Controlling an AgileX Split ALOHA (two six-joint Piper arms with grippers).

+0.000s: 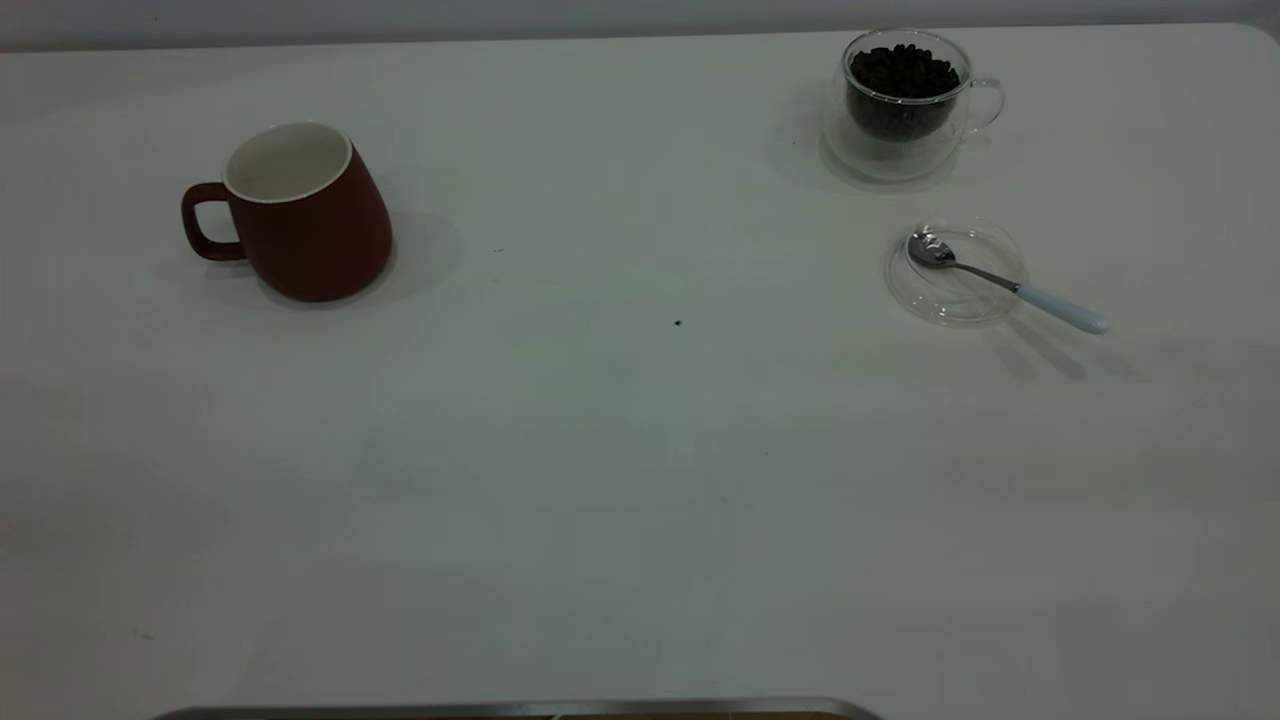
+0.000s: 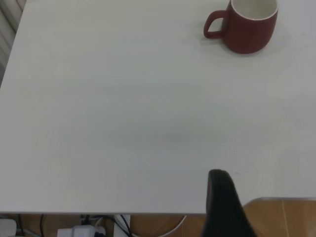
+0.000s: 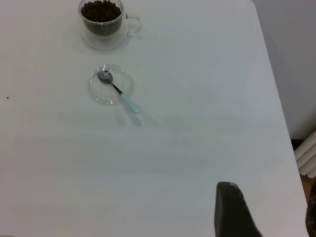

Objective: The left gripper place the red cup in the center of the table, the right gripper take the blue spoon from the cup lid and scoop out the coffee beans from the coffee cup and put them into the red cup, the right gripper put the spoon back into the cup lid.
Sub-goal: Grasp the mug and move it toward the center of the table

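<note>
The red cup (image 1: 300, 210) stands upright at the table's (image 1: 620, 480) far left, handle pointing left, and its white inside holds nothing; it also appears in the left wrist view as the red cup (image 2: 247, 24). At the far right stands the coffee cup (image 1: 905, 100), full of coffee beans (image 1: 903, 72). In front of it lies the cup lid (image 1: 955, 272) with the blue spoon (image 1: 1010, 285) across it, bowl on the lid and handle sticking out to the right. My left gripper (image 2: 220, 197) hangs at the near table edge, far from the red cup. My right gripper (image 3: 229, 207) hovers over bare table, well away from the cup lid (image 3: 109, 85).
A small dark speck (image 1: 678, 322) lies near the table's middle. A metal-edged strip (image 1: 520, 710) runs along the near edge. Cables and a white box (image 2: 81, 229) sit below the table's edge.
</note>
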